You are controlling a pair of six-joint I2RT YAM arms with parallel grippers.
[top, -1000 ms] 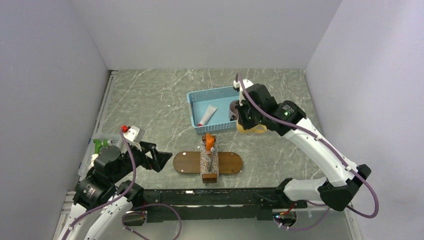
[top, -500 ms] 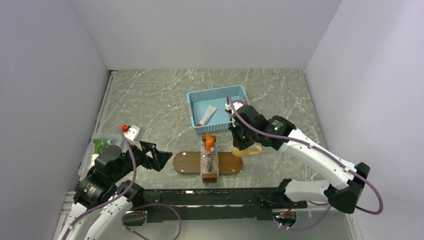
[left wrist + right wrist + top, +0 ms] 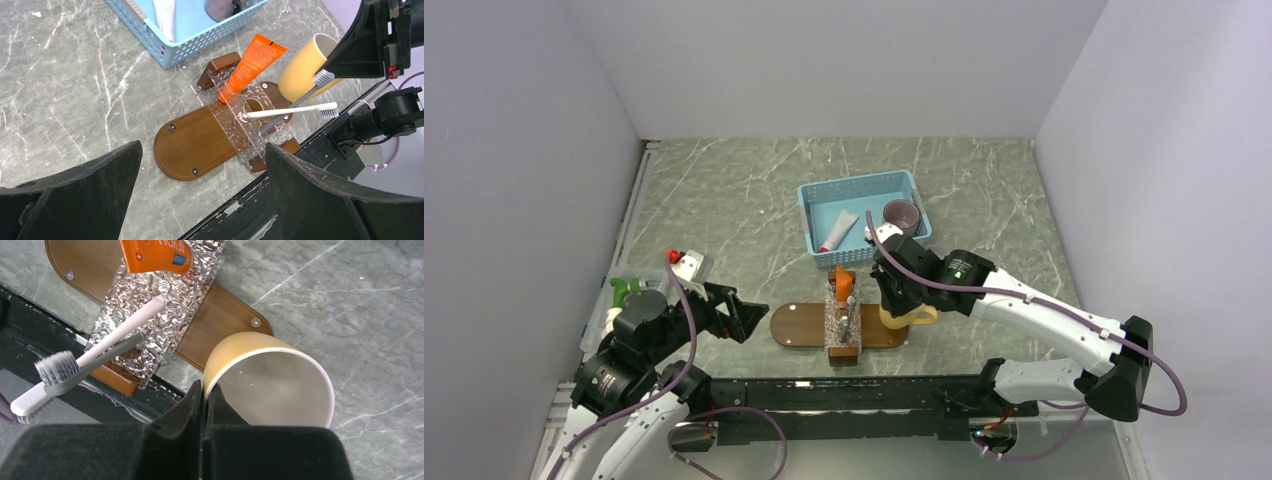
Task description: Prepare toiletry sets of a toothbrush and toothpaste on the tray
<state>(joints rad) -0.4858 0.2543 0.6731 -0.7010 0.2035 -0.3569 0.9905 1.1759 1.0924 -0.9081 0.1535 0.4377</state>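
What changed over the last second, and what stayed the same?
The right tool, shut on the yellow cup by its rim, carried it from beside the blue basket toward the near edge, to the right end of the tray. The left tool stayed open and still; the orange toothpaste and toothbrushes stayed in the holder.

In the top view, the tray (image 3: 796, 325) is laid crosswise on the table (image 3: 724, 210), in the lower centre of the frame. A rack (image 3: 842, 330) is set across its middle. The toothpaste (image 3: 843, 284) is stood in the rack's upper end, and two toothbrushes (image 3: 287, 111) are seated in it below that. A cup (image 3: 300, 70) is placed over the tray's right end. Above the tray a basket (image 3: 869, 225) is found, with a tube (image 3: 838, 232) lying in its left half and a second cup (image 3: 902, 214) in its right half.
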